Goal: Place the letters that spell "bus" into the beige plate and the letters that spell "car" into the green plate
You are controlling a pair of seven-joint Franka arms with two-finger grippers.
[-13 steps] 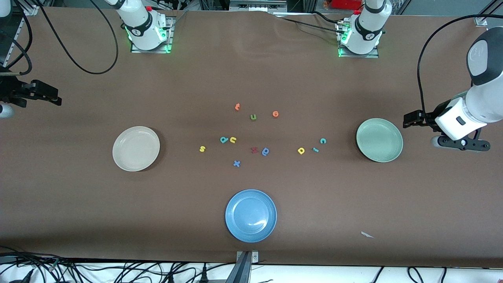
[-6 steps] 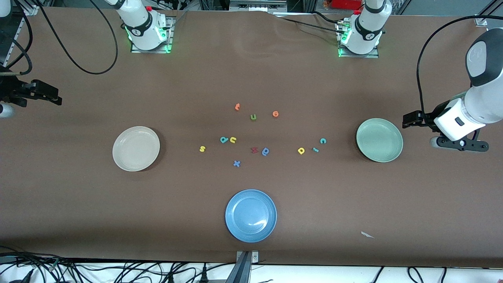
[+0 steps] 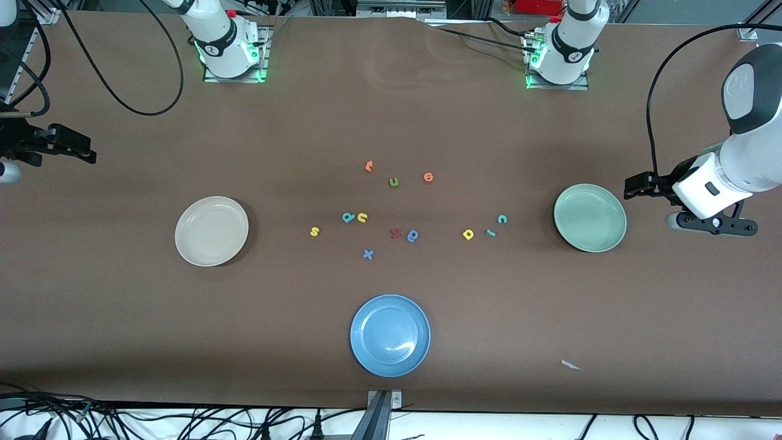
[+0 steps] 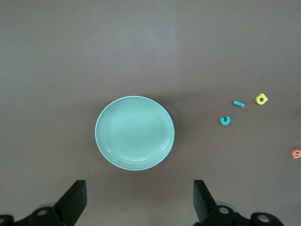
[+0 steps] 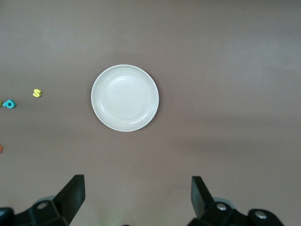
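Front view: the blue plate (image 3: 390, 335) serves as landmark, nearest the camera at the table's middle; farther from the camera than it lie a blue x (image 3: 368, 254), a dark red letter (image 3: 396, 233) and the blue round letter (image 3: 413, 235); farther still the teal b (image 3: 347, 217) lies beside the yellow u (image 3: 362, 217), the yellow s (image 3: 314, 231) just toward the right arm's end; the yellow a (image 3: 468, 234), teal r (image 3: 490, 232) and teal c (image 3: 502, 219) sit toward the left arm's end; the olive-green u (image 3: 393, 181) and two orange letters (image 3: 368, 165) lie farthest. The beige plate (image 3: 211, 230) and green plate (image 3: 589, 217) hold nothing.

Left wrist view: the left gripper (image 4: 139, 200) hangs over bare table beside the green plate, fingers (image 4: 75, 200) spread wide, empty.

Right wrist view: the right gripper (image 5: 137, 197) hangs beside the beige plate, fingers (image 5: 73, 195) wide, empty.
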